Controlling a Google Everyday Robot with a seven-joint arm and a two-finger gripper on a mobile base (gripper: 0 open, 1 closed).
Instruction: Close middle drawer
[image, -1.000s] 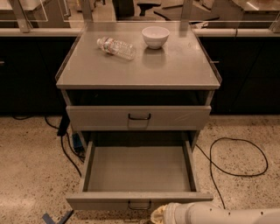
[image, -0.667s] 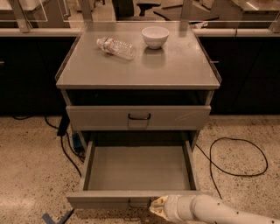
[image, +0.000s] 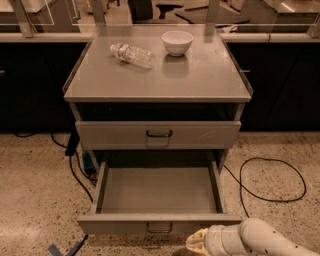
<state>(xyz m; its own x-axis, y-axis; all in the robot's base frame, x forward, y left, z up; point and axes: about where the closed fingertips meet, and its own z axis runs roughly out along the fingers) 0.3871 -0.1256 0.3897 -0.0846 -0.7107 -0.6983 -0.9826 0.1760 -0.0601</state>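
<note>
The middle drawer (image: 159, 223) is a grey metal tray pulled far out of the cabinet, with nothing inside it. Its low front panel carries a small dark bar handle (image: 160, 228) at the centre. My gripper (image: 197, 243) is at the bottom edge of the view, just below and to the right of that handle, close to the front panel. The white arm behind it runs off to the lower right. The grey drawer above (image: 158, 134) sits nearly closed.
A clear plastic bottle (image: 132, 54) lies on the cabinet top (image: 200, 80) beside a white bowl (image: 177, 42). Black cables (image: 272, 180) loop on the speckled floor to the right, and more run down at the left. Dark counters stand behind.
The drawer's front panel has moved a little way back toward the cabinet. My gripper has shifted slightly right along the panel's lower edge.
</note>
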